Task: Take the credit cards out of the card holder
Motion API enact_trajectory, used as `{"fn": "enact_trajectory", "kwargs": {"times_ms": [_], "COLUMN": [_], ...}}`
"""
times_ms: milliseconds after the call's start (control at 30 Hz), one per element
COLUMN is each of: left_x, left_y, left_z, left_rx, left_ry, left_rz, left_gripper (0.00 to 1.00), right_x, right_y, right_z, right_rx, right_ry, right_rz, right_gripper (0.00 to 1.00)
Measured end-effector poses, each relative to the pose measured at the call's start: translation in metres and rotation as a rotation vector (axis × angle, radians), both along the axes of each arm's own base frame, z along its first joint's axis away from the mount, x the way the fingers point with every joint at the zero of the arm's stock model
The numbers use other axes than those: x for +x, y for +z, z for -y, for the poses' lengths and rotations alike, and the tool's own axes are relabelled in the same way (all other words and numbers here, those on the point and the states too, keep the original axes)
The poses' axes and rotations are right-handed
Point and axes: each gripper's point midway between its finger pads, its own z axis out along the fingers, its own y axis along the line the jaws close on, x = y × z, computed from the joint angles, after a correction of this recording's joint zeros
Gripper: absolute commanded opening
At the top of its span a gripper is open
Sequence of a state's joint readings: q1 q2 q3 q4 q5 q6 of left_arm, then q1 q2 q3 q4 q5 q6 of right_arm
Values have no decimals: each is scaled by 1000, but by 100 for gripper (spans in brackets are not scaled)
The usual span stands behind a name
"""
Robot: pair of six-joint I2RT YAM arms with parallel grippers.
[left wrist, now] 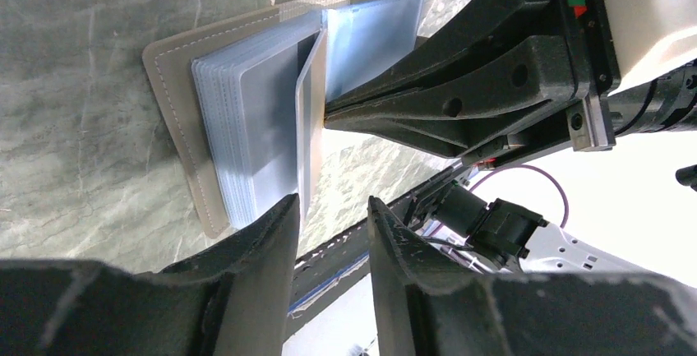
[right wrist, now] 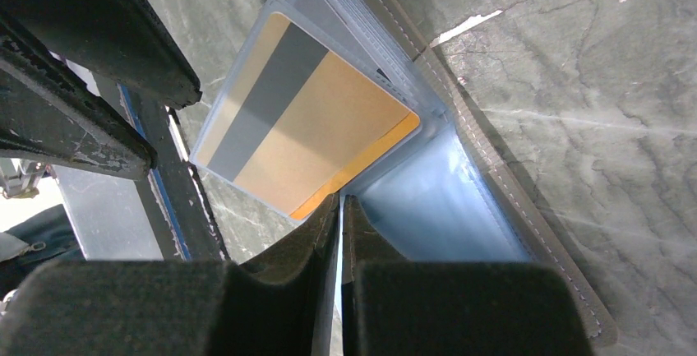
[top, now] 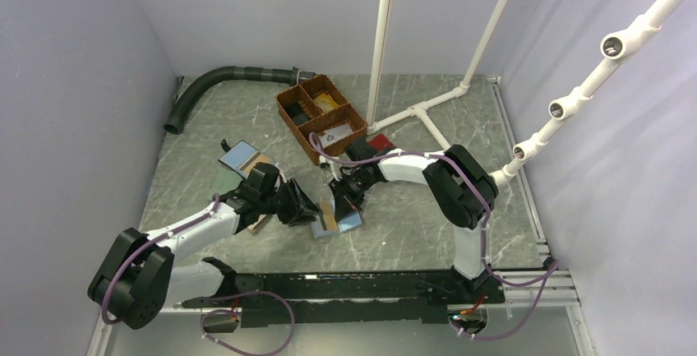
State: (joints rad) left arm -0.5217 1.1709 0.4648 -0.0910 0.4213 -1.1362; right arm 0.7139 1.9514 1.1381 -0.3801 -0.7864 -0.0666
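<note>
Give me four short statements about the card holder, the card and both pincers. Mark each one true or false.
1. The card holder lies open on the table. True.
2. The left pincer grips a card. False: its fingers stand apart with nothing between them.
3. The right pincer is pinched shut on a thin sleeve of the card holder. True.
4. The credit card seen from the right wrist is solid red. False: it is tan-orange with a grey stripe.
</note>
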Motion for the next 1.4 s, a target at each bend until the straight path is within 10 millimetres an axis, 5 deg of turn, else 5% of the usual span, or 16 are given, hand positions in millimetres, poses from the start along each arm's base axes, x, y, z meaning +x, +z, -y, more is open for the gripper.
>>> {"fn": "enact_trajectory", "kwargs": {"times_ms": [533, 867, 1400], "left_x": [-1, -2, -3], "left_y": [-6, -7, -7], "left_z": [10, 10, 12], "left_rx": [-10, 0, 98], "left_ry": [-44, -58, -112], "left_rz": [-20, -19, -34], "left_gripper": [28, 41, 43], "right_x": [0, 0, 0], "right_y": [0, 1, 1], "right_z": [0, 0, -1], "right_rx": [2, 4, 4], "right_ry": [1, 3, 2], "right_rz": [0, -1, -1], "right_gripper": [8, 8, 8]}}
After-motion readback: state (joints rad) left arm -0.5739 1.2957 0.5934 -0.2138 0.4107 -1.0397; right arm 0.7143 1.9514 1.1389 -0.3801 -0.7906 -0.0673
